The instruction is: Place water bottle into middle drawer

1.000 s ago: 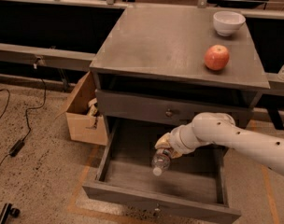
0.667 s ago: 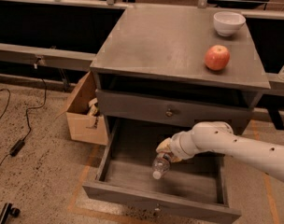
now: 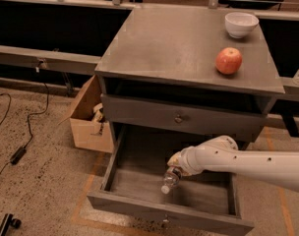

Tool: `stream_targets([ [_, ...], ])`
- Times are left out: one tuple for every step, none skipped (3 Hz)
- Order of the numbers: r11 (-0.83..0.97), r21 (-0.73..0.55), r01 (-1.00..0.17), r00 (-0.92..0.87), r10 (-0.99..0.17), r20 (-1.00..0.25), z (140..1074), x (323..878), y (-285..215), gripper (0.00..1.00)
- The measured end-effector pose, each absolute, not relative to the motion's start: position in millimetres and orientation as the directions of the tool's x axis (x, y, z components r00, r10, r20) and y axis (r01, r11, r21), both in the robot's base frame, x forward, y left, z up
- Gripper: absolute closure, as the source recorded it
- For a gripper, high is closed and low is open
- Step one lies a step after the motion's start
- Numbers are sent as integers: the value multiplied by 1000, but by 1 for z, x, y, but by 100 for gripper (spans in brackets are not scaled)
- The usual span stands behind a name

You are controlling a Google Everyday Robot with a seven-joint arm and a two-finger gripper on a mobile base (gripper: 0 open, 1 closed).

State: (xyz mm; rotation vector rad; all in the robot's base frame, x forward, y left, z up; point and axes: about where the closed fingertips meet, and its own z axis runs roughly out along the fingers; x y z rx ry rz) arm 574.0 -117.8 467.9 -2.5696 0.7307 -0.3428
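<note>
The water bottle (image 3: 170, 179) is a small clear bottle with a white cap, tilted cap-down toward the front left. My gripper (image 3: 177, 167) is opening at its upper end and releasing it inside the open middle drawer (image 3: 139, 181), just above the grey floor at the drawer's centre. My white arm (image 3: 238, 162) reaches in from the right, over the drawer's right side. The bottle's base is hidden by the gripper.
Above the open drawer is a closed drawer front with a round metal knob (image 3: 178, 118). A red apple (image 3: 228, 60) and a white bowl (image 3: 241, 24) sit on the cabinet top. A cardboard box (image 3: 88, 116) stands left of the cabinet. A cable (image 3: 21, 132) lies on the floor.
The gripper and bottle have shifted slightly lower and toward the drawer's front. The bottle stays tilted cap-down as the gripper opens.
</note>
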Motion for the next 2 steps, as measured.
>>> stream_targets([
  [-782, -424, -457, 819, -556, 144, 449, 574, -129, 35],
  [-793, -393, -465, 816, -556, 158, 440, 575, -132, 12],
])
